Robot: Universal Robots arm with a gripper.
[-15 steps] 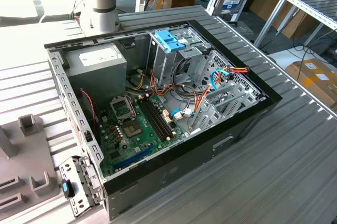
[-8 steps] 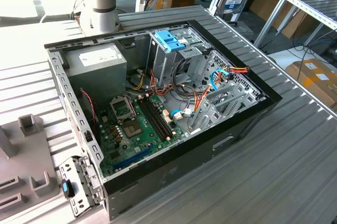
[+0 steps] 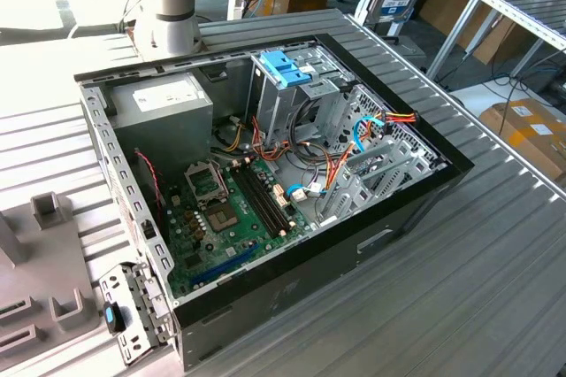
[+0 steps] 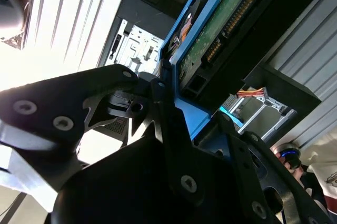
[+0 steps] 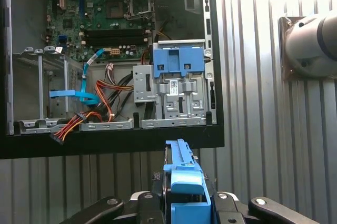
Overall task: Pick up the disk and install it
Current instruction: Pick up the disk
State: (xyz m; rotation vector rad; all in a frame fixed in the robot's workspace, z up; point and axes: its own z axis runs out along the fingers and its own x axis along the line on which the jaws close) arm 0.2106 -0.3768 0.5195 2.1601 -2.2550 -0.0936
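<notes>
The black pincer (image 5: pixel 184 205) is clamped on the flat grey-silver disk (image 5: pixel 183 174) with light-blue plastic rails, over the ribbed metal tabletop (image 5: pixel 253 77) beside the open black computer case (image 5: pixel 105 148).

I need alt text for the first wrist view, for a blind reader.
The claw grips the blue-railed disk outside an open computer case. Inside are a grey cage with a blue handle, a motherboard and cables.
</notes>
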